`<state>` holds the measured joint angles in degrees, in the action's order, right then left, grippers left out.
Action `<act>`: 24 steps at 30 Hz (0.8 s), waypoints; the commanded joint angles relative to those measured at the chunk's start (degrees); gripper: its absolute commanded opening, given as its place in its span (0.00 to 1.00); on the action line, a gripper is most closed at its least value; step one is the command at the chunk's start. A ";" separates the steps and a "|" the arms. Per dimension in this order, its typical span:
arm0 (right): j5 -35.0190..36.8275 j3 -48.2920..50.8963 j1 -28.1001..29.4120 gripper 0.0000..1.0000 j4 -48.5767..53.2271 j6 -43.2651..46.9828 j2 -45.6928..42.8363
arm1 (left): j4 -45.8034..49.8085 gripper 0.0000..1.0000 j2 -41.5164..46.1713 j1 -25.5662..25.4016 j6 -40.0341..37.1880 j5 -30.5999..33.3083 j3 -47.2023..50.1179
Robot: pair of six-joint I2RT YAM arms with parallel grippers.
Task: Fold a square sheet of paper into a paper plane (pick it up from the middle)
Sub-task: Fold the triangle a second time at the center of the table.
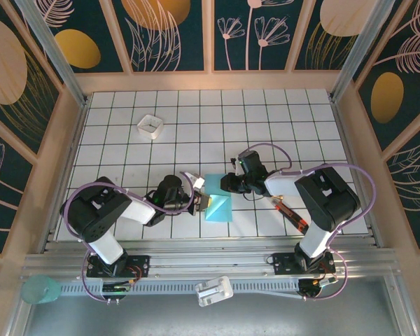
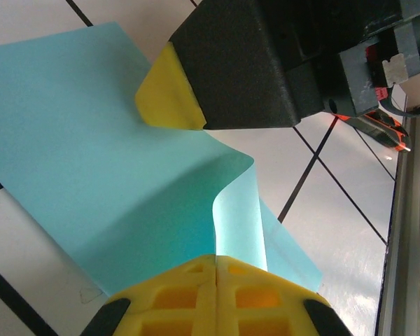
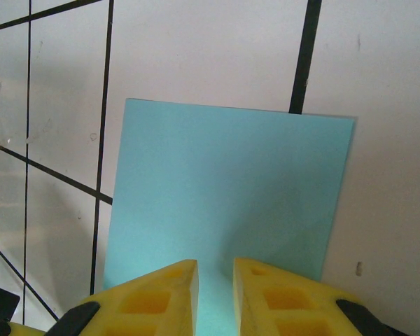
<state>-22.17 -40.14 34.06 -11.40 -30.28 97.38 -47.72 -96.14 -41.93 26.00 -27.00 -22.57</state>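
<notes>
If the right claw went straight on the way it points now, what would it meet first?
The square sheet of paper, lying directly under the right claw; it may already be touching, depth is unclear.

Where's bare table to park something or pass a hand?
Free: far grid rows right of the small white square tray, and left tiles just nearer than it. Crowded: near centre, where left gripper and right gripper meet over the turquoise paper sheet; red-and-black pen-like tool near right.
</notes>
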 commanded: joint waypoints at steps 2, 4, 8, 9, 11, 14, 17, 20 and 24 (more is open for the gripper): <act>2.93 -0.44 -0.39 0.21 1.82 1.63 2.63 | 0.26 0.00 -0.88 0.53 -0.46 0.15 0.12; 2.91 -0.55 -0.33 0.21 1.81 1.64 2.70 | 0.83 0.00 -0.93 0.61 -0.70 0.71 -0.02; 2.84 -0.61 -0.39 0.21 1.95 1.65 2.77 | 1.72 0.00 -1.41 0.80 -1.20 1.32 -0.33; 2.84 -0.72 -0.33 0.21 1.94 1.71 2.77 | 2.16 0.00 -1.49 0.86 -1.45 1.41 -0.37; 2.84 -0.65 -0.32 0.21 1.98 1.69 2.76 | 2.50 0.00 -1.50 0.82 -1.51 1.69 -0.37; 2.84 -0.70 -0.34 0.21 2.05 1.71 2.90 | 3.17 0.00 -1.29 0.94 -1.77 2.18 -0.41; 2.92 -0.72 -0.38 0.21 2.04 1.72 2.81 | 4.23 0.00 -0.97 0.96 -2.41 2.88 -0.50; 2.75 -0.90 -0.32 0.21 1.99 1.71 3.07 | 5.24 0.00 -1.50 0.89 -2.53 2.75 -1.31; 2.66 -0.98 -0.24 0.21 1.99 1.64 3.15 | 6.13 0.00 -1.72 0.95 -2.69 3.10 -1.94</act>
<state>-22.17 -40.99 34.06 -11.38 -30.26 98.08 -42.87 -97.17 -41.50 24.69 -24.38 -23.18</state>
